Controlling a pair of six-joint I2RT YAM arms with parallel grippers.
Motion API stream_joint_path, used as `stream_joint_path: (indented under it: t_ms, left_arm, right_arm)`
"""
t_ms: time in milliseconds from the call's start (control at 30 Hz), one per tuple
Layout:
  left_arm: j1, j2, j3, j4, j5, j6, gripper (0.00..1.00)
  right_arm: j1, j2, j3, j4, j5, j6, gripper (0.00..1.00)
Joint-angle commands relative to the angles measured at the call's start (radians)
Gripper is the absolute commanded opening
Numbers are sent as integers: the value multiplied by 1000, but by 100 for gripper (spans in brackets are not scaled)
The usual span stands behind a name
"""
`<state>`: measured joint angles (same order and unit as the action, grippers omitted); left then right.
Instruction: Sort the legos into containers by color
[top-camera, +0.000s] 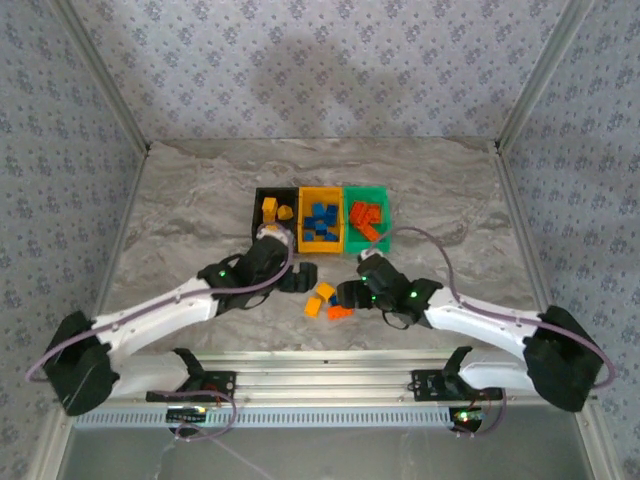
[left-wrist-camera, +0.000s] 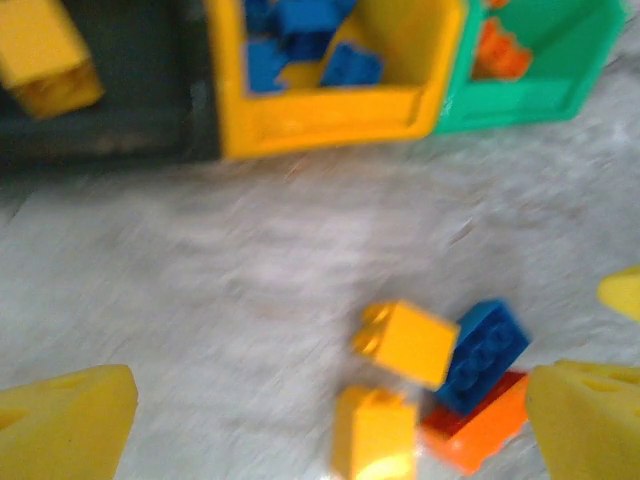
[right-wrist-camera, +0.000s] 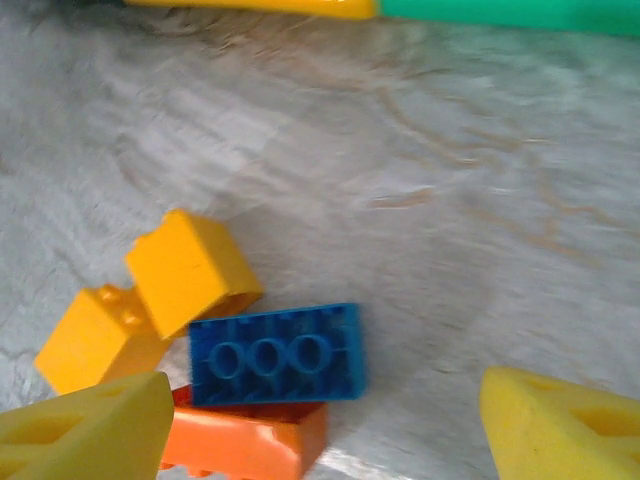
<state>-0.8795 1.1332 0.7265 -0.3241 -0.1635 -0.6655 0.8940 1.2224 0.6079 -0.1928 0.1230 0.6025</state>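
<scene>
The loose legos (top-camera: 327, 303) lie in a small heap on the marbled table (top-camera: 190, 200), just below the centre of the top view and in front of the row of containers. In the right wrist view a blue brick (right-wrist-camera: 275, 355) lies underside up, overlapping the top edge of a red-orange brick (right-wrist-camera: 250, 442). Its left end touches one of two yellow bricks (right-wrist-camera: 190, 270), and the second one (right-wrist-camera: 95, 342) leans against the first. That crowding leaves little free room around any single piece. Higher in the frame the black bin (top-camera: 273, 212) holds yellow bricks, the yellow-orange bin (top-camera: 322, 222) holds blue ones, and the green bin (top-camera: 368, 215) holds red-orange ones, the three set wall to wall. The left gripper (top-camera: 300, 277) hangs just left of the heap, near the front of the black bin. Its yellow foam fingers (left-wrist-camera: 65, 425) are spread wide and grasp nothing. The right gripper (top-camera: 350, 293) sits just right of the heap, its pads (right-wrist-camera: 560, 425) also far apart and holding nothing, with the blue brick below the gap between them. The two grippers are close together, with the heap between them.
</scene>
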Motion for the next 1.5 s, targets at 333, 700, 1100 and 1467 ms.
stream_joint_path:
  t_ms: [333, 700, 1100, 1467]
  left_arm:
    - [32, -372, -173, -196, -144, -130, 100]
    - [73, -386, -210, -186, -113, -128, 100]
    - [86, -392, -214, -183, -110, -133, 100]
    - [91, -395, -234, -183, -121, -154, 100]
  right_arm:
    - [75, 343, 282, -47, 89, -135, 71]
    - [53, 410, 293, -183, 165, -71, 60]
    - [27, 312, 276, -64, 99, -122, 75]
    - [0, 435, 293, -75, 103, -80, 62]
